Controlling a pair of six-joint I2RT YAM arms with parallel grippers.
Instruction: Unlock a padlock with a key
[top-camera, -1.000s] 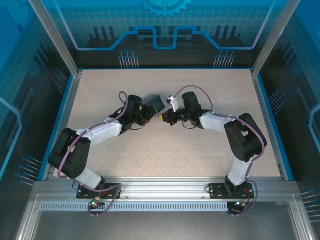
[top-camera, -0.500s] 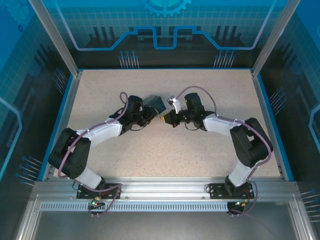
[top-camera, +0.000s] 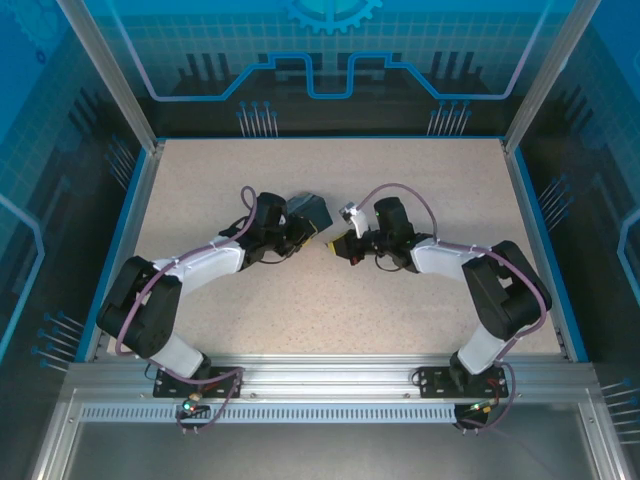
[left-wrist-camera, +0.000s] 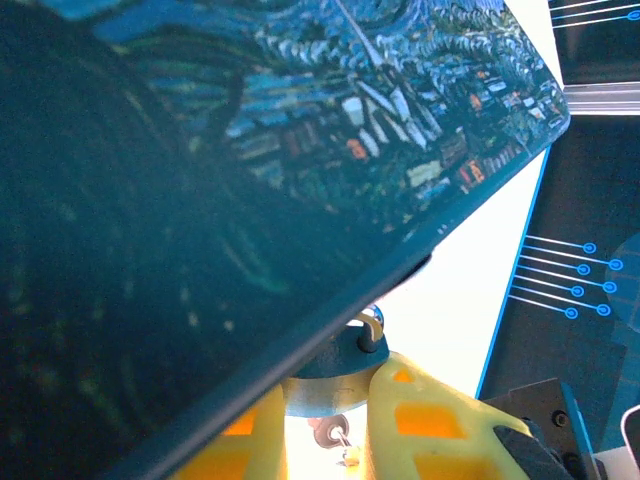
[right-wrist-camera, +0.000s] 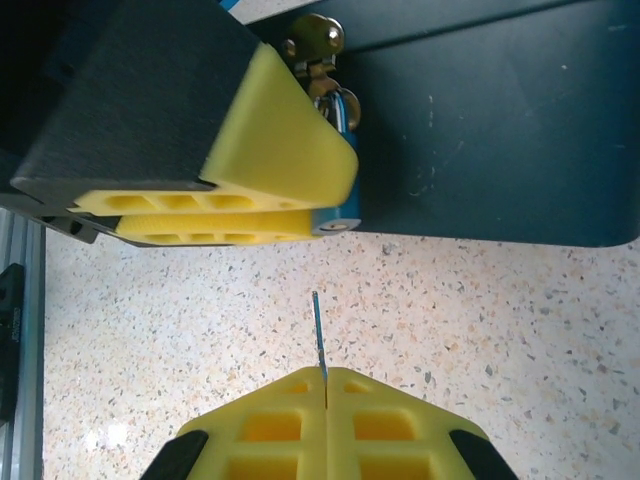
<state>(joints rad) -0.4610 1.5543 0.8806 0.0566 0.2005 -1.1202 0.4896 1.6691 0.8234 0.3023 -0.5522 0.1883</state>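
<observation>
Clamping the padlock (right-wrist-camera: 343, 212) beside the tin (right-wrist-camera: 480, 130) (starry print), L gripper (right-wrist-camera: 300, 200) is covering most of it; R gripper (right-wrist-camera: 326, 385) is pinching the key (right-wrist-camera: 318, 335), tip short of lock.

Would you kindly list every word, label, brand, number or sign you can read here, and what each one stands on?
None: there is no legible text.
tin: painted night scene, no lettering.
padlock: no marking can be read; any stamp is too small to tell.
key: seen edge-on, nothing legible.
back panel: a gear emblem and circuit-style lines, no words or numbers.
</observation>
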